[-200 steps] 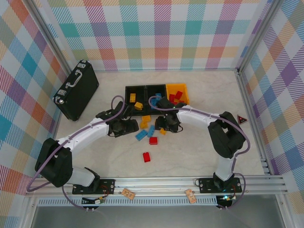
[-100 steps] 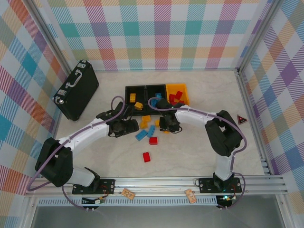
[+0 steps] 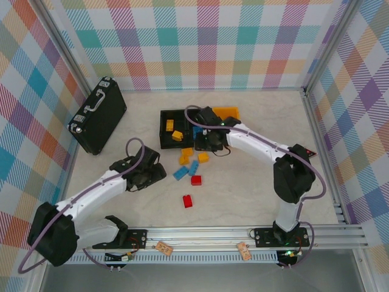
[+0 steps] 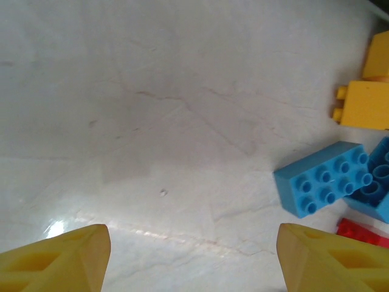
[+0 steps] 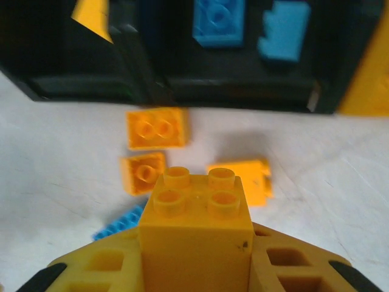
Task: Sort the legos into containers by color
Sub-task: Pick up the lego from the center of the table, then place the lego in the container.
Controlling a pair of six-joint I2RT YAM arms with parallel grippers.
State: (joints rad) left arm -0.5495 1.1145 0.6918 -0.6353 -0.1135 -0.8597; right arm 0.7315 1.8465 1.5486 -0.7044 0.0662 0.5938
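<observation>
My right gripper (image 5: 197, 246) is shut on a yellow-orange lego (image 5: 197, 222), studs up, above the table just in front of the containers. In the top view the right gripper (image 3: 209, 141) hangs at the near edge of the middle black bin (image 3: 196, 113). The left black bin (image 3: 164, 129) holds two yellow bricks; the yellow-orange bin (image 3: 230, 112) is partly hidden by the arm. My left gripper (image 4: 193, 255) is open over bare table, with a blue lego (image 4: 325, 185) to its right. In the top view the left gripper (image 3: 155, 173) sits left of the loose pile (image 3: 193, 167).
A black briefcase (image 3: 97, 115) stands at the far left. Loose yellow, blue and red bricks lie mid-table, with one red brick (image 3: 188, 201) nearer the front. Blue bricks (image 5: 219, 21) lie in the middle bin. Checked walls enclose the table.
My right gripper closed on a yellow-orange brick from the pile and carried it up toward the bins. The left arm drew back to the near left, still open.
</observation>
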